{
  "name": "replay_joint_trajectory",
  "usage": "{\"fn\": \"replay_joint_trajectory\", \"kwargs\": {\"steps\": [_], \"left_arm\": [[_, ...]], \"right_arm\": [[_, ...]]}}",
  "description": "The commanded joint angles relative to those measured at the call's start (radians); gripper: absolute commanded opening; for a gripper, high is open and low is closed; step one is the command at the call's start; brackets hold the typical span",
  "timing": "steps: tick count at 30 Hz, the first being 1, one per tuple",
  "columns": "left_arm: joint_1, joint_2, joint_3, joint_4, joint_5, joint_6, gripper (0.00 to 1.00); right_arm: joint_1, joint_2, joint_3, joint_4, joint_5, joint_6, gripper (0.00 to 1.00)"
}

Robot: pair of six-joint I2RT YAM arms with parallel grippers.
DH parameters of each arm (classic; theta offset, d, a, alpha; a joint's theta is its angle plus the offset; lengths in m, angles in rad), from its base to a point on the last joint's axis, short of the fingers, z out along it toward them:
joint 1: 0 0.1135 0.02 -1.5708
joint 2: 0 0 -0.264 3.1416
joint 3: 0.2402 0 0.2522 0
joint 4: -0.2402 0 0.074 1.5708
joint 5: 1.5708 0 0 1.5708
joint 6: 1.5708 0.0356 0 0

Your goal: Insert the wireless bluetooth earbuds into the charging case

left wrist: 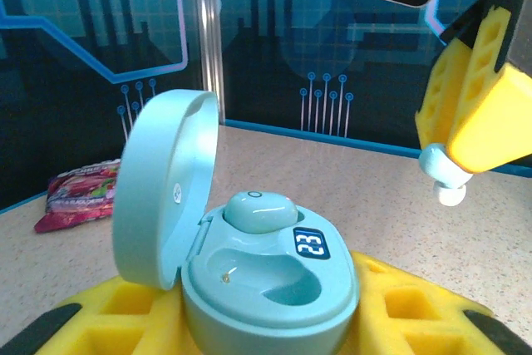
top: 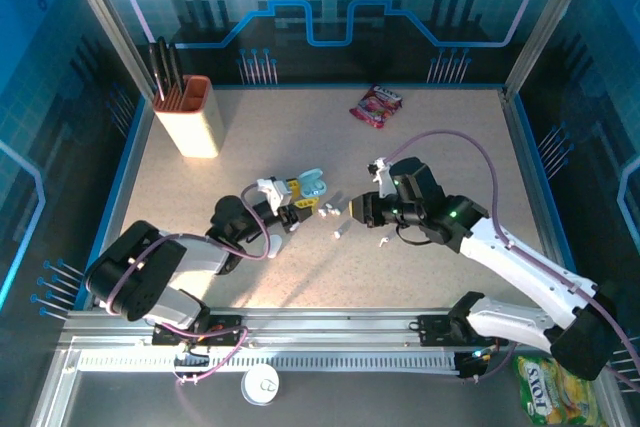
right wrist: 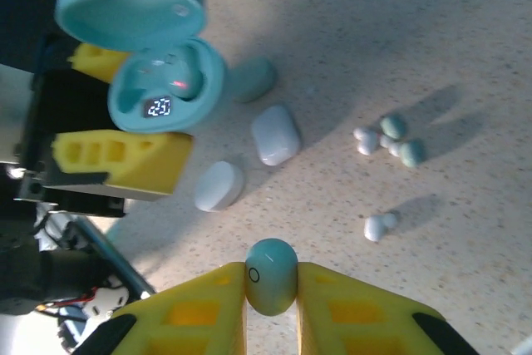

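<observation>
My left gripper [left wrist: 268,315] is shut on the base of a light-blue charging case [left wrist: 268,276], whose lid [left wrist: 162,197] stands open. One light-blue earbud [left wrist: 258,209] sits in the far slot. The near slot [left wrist: 278,278] is empty. My right gripper [right wrist: 271,288] is shut on a second light-blue earbud [right wrist: 271,274] and hovers a little to the right of the case [right wrist: 164,93], apart from it. In the top external view the two grippers [top: 291,210] [top: 351,211] face each other at mid-table. Several loose white and light-blue earbuds [right wrist: 387,139] lie on the table.
Two closed white cases [right wrist: 274,133] [right wrist: 219,185] and a closed light-blue case [right wrist: 254,79] lie beside the held case. A lone white earbud [right wrist: 378,224] lies nearer. A knife block [top: 190,117] stands far left, a pink packet [top: 377,104] at the back.
</observation>
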Motion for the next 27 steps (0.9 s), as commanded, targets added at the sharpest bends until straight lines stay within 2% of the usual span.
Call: {"fn": "replay_joint_trajectory", "kwargs": {"steps": [1,7,15,27], "left_arm": [[-0.028,0.018,0.037,0.048,-0.02,0.064,0.34],[-0.087,0.05,0.063,0.048,-0.071,0.104,0.34],[-0.132,0.079,0.094,0.048,-0.111,0.126,0.33],[-0.143,0.088,0.103,0.048,-0.147,0.12,0.33]], "right_arm": [[-0.007,0.018,0.045,0.055,-0.089,0.007,0.21],[0.003,0.064,0.092,0.122,-0.122,0.013,0.21],[0.017,0.138,0.148,0.14,-0.105,0.0,0.21],[0.022,0.209,0.182,0.13,-0.086,-0.012,0.21]]}}
